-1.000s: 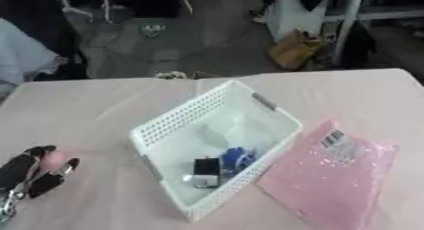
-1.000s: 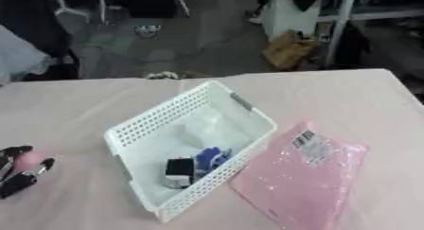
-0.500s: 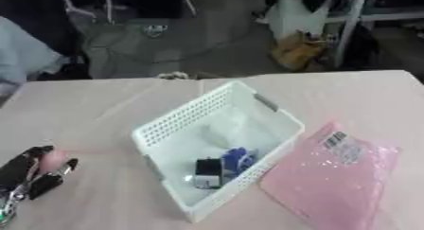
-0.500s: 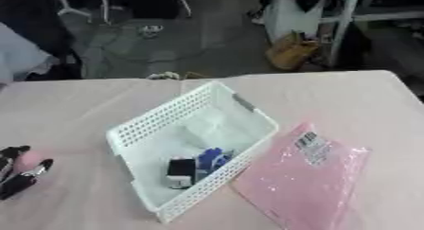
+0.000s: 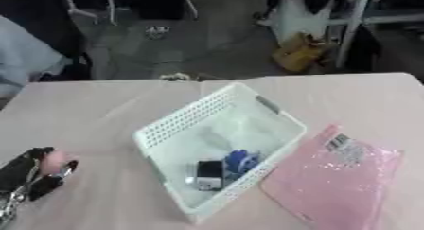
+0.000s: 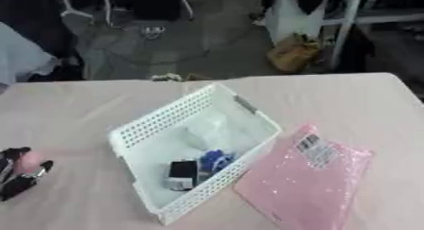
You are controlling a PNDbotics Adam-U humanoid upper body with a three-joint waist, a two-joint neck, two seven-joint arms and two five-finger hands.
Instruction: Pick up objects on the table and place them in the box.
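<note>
Our left hand (image 5: 31, 174), low at the worktop's (image 5: 99, 106) left edge, curls round a small pink thing (image 5: 53, 161), well apart from the white box (image 5: 217, 148). We risk dropping it short, or clipping the near wall. The pink bag (image 5: 335, 181) lies just beside the box.

A pale pink tabletop (image 5: 99, 106) fills the lower part of both views, its far edge running level across the middle. Beyond it lies a dark grey floor (image 5: 207, 44), dimly lit. Thin light-coloured legs of a stand (image 5: 70, 6) rise at the upper left. At the upper right a white post (image 5: 352, 25) stands upright, with a tan bag-like shape (image 5: 298, 56) on the floor just beside it. A small pale object (image 5: 157, 31) lies on the floor farther back.
</note>
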